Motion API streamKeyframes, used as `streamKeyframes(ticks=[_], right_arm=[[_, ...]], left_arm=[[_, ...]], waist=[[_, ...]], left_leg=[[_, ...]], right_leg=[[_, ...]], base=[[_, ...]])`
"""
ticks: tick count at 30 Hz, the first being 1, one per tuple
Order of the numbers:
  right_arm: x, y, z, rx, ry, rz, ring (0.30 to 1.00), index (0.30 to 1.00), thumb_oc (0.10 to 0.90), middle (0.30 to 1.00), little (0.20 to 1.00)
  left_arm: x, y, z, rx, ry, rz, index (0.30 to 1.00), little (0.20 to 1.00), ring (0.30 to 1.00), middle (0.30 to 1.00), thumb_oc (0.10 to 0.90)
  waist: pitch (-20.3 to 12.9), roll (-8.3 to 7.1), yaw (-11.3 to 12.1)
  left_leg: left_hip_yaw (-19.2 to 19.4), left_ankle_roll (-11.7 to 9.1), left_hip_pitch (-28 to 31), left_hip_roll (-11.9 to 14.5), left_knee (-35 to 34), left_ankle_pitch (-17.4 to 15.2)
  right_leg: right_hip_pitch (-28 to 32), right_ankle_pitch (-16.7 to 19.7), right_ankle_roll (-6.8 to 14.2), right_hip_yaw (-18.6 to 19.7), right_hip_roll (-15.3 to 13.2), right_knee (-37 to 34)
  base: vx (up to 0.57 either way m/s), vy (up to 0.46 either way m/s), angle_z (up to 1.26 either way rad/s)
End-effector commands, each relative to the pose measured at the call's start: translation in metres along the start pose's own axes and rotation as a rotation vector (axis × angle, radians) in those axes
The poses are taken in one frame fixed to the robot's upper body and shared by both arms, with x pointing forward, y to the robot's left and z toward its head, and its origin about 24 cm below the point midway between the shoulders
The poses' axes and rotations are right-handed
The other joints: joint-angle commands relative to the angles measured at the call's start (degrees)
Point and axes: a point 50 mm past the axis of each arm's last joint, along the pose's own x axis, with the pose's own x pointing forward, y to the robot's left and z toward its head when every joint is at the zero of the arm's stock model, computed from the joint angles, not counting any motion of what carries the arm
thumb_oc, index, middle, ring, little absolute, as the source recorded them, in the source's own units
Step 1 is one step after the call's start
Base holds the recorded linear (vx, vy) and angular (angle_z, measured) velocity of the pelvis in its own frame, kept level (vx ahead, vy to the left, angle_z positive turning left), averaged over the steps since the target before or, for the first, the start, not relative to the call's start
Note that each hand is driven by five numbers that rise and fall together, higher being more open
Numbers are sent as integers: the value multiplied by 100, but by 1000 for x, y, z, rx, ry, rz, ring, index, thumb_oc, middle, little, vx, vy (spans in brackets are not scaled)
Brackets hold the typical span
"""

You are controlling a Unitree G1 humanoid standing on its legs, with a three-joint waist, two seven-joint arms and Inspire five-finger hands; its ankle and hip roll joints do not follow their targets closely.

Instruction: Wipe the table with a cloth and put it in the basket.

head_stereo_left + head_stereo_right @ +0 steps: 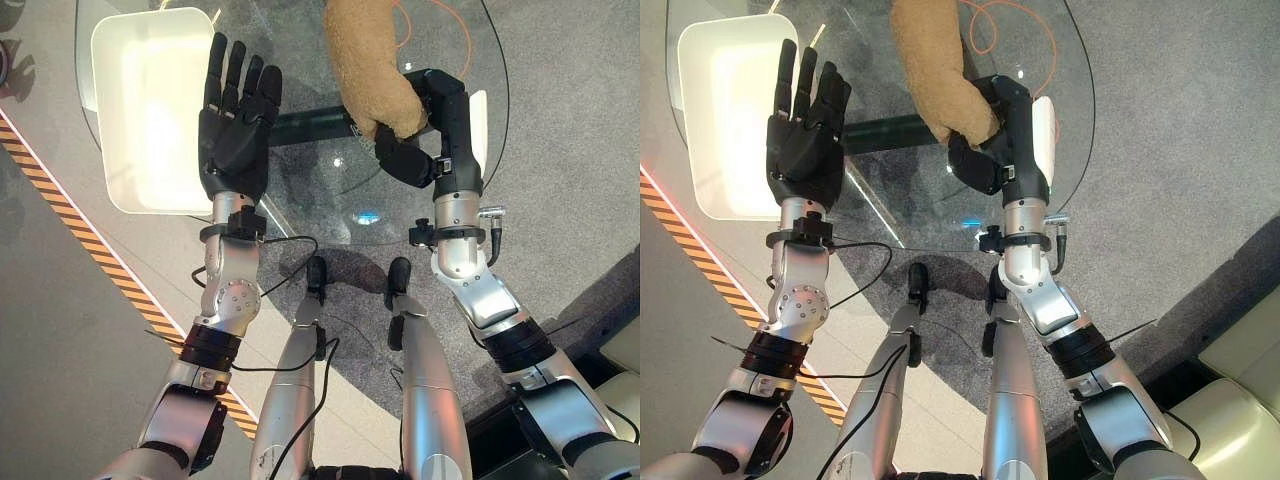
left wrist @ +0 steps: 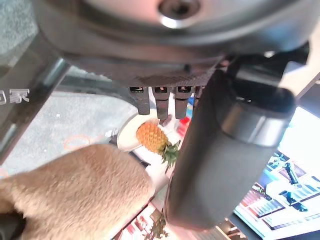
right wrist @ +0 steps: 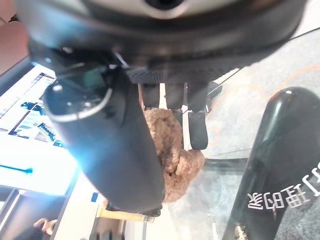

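- So, holding the cloth up in the air looks like the step in hand: the right hand (image 1: 405,150) has its fingers and thumb curled round the near end of the tan fluffy cloth (image 1: 365,60), and the rest of the cloth sticks out above the round glass table (image 1: 300,195).
- From the right wrist view you can see the cloth (image 3: 172,150) bunched up between thumb and fingers, so that grip seems solid enough.
- Left hand (image 1: 237,115) is just hanging out, fingers straight and spread, palm down, holding nothing. It hovers at the near right edge of the white basket (image 1: 130,110).
- That basket sits on the robot's left side of the table, well apart from the cloth, and looks empty from here.
- Can't tell how much of the glass is already wiped, honestly.
- Next move, my guess: bring the cloth to the left hand in the air, then carry it leftward over the basket rim and uncurl the fingers. The left hand probably wants to come in and take hold of the cloth first.
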Motion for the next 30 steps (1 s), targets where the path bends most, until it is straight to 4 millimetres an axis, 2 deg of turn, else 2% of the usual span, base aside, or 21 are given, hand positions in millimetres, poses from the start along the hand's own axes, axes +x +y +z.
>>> streamKeyframes(ticks=[1,14,23,30], right_arm=[[18,-4,111,207,-530,-24,300,300,100,300,200],[21,7,121,152,-570,63,300,300,100,300,200],[20,14,121,89,-586,162,300,300,100,300,200],[20,15,124,78,-616,176,300,300,100,300,200]], left_arm=[[18,-57,34,-38,-139,-278,900,900,900,900,800],[29,-79,28,-99,-53,-316,900,900,900,900,800],[28,-82,22,-102,8,-323,900,900,900,900,800],[29,-82,20,-97,20,-309,900,900,900,900,800]], waist=[[-168,-58,-30],[-168,-70,-55],[-168,-88,-31],[-168,-100,-12]], left_leg=[[416,204,228,-316,40,-340],[432,183,246,-336,-18,-321],[420,172,214,-353,-12,-326],[414,181,148,-357,-16,-275]], right_leg=[[414,-143,159,34,344,-442],[444,-120,169,7,328,-542],[445,-103,182,-37,293,-598],[389,-44,184,-66,301,-620]], base=[[0,0,0],[0,0,0],[0,0,0],[0,0,0]])
